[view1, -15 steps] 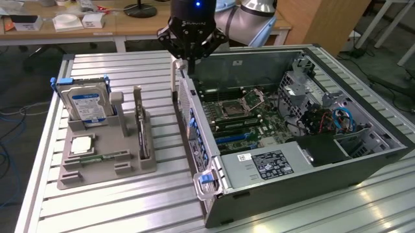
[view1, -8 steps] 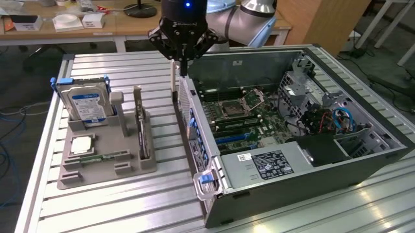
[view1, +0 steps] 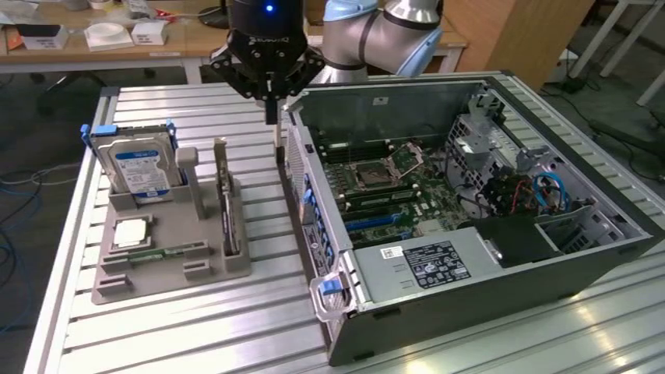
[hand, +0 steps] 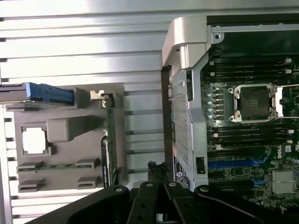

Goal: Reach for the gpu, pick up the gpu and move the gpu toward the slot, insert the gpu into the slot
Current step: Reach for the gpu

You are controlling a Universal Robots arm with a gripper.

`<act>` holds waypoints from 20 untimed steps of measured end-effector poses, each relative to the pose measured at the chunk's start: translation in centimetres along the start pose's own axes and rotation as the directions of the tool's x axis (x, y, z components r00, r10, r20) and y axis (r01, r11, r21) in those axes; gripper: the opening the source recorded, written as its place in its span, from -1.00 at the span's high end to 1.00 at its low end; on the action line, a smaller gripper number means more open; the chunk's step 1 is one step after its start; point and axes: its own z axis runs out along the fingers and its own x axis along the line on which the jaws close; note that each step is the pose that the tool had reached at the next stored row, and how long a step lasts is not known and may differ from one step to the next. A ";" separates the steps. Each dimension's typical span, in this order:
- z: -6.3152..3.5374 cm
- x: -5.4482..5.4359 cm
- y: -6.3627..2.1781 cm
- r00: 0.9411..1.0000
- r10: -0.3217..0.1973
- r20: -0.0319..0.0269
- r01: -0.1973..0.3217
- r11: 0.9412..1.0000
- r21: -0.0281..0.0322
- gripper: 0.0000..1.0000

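Observation:
The gpu (view1: 223, 195) is a thin dark card standing on edge in a grey holder (view1: 167, 269) at the exterior view's left. In the wrist view the gpu (hand: 109, 144) appears as a narrow strip along the holder's (hand: 65, 179) edge. My gripper (view1: 272, 117) hangs above the table's back part, between the holder and the open computer case (view1: 468, 280), its fingers shut with nothing in them. It is well above the card and off to its side. A blue slot (view1: 372, 222) lies on the green motherboard inside the case, also seen as a blue slot (hand: 231, 164) in the wrist view. The gripper (hand: 157, 171) tips point down at the case wall.
A blue-labelled hard drive (view1: 140, 167) stands at the holder's back, with a CPU chip (view1: 130, 232) lying flat and a green memory stick (view1: 158, 253) standing on edge in it. The case wall (view1: 311, 210) rises beside the holder. The slatted metal table (view1: 208, 327) lies in front. A CPU socket (hand: 254, 102) sits on the motherboard.

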 end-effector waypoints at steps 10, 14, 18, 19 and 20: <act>0.03 2.4 -0.21 1.000 0.000 -0.003 0.000 1.000 0.000 0.80; 0.04 3.8 -0.31 1.000 0.000 -0.004 0.000 1.000 0.000 0.80; 0.05 5.1 -0.42 1.000 0.000 -0.004 0.000 1.000 0.000 0.80; 0.05 5.4 -0.44 1.000 0.000 -0.004 0.000 1.000 0.000 0.80; 0.06 5.7 -0.46 1.000 0.000 -0.005 0.000 1.000 0.000 0.80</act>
